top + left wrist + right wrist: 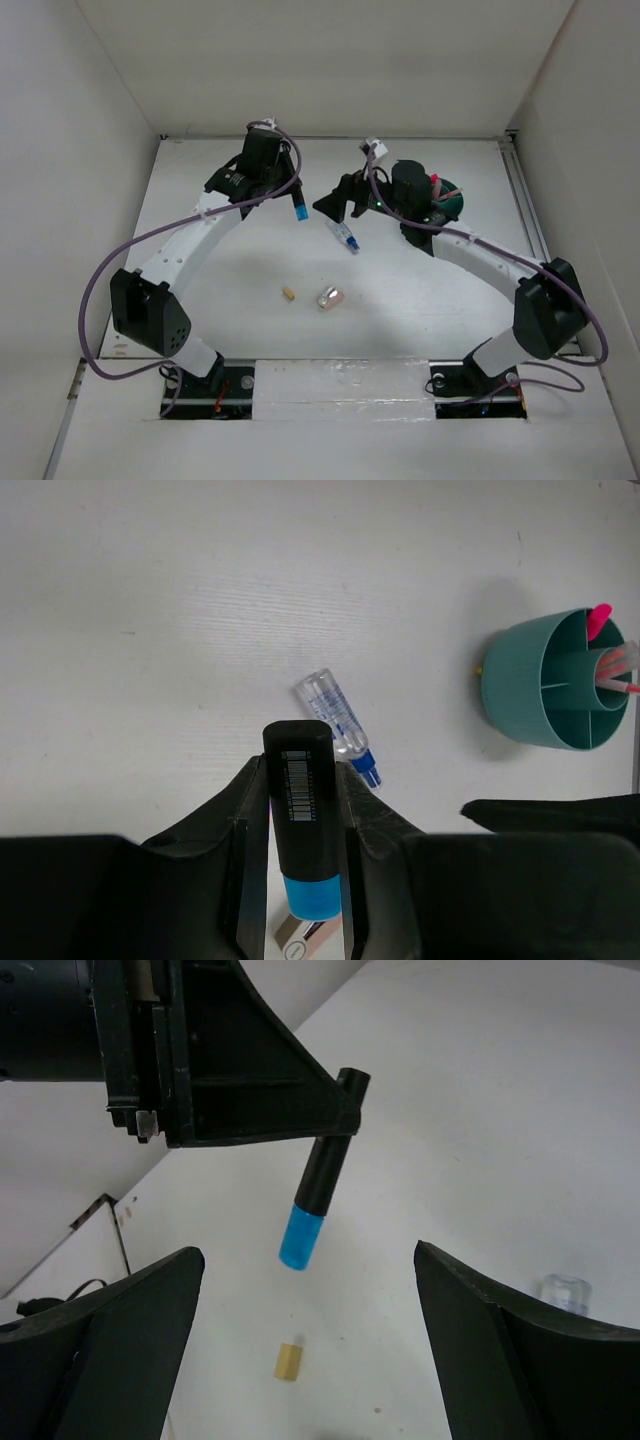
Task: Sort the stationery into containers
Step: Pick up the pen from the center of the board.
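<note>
My left gripper (291,192) is shut on a black marker with a blue cap (299,208) and holds it above the table; it shows between the fingers in the left wrist view (303,820) and hanging in the right wrist view (313,1200). My right gripper (340,207) is open and empty, well above the clear blue-capped tube (344,237), which lies on the table (335,723). The teal divided bowl (557,680) holds pink pens and a pink-capped marker; in the top view (448,200) my right arm mostly hides it. The tan block (288,293) and the silver-pink oval piece (331,297) lie mid-table.
White walls enclose the table on the left, back and right. A rail runs along the right edge (525,210). The tan block also shows in the right wrist view (289,1360). Both arm bases stand at the near edge.
</note>
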